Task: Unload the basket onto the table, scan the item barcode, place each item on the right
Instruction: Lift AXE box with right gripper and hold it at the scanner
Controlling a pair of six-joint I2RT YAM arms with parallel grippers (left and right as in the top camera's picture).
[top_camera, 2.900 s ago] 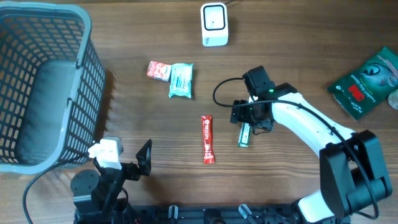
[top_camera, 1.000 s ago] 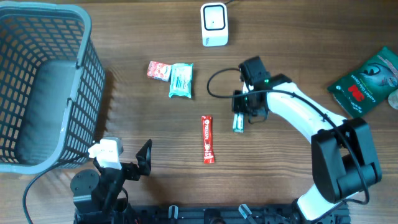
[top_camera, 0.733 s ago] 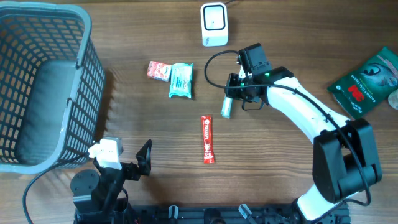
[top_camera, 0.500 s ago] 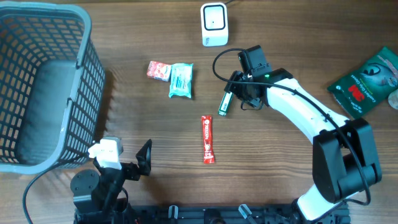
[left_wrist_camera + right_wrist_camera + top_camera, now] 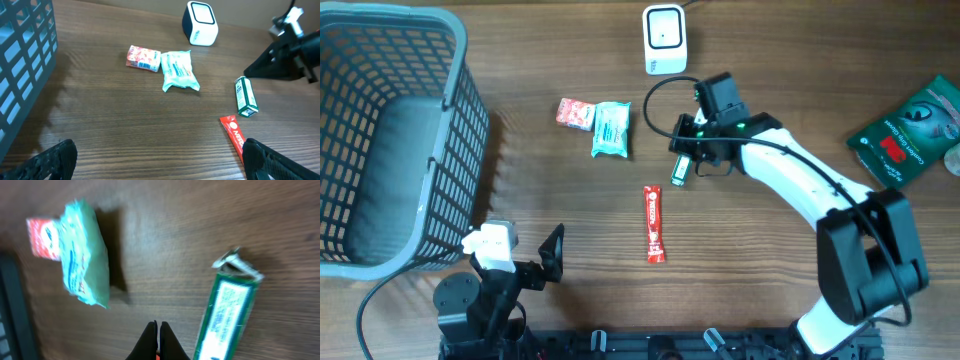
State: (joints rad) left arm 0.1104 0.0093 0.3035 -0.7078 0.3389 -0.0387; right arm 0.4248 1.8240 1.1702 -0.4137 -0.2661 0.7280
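Wooden table holds five packets, one scanner, one basket; right claw pinched empty, left claw gaping empty.

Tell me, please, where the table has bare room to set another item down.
Bare wood lies between the basket and the red bar, and between the scanner and the green bag. It is crowded around the teal pack, the green box and the right end effector.

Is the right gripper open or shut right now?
Shut. In the wrist view the right gripper has its tips pressed together, nothing between them; the green box lies beside them.
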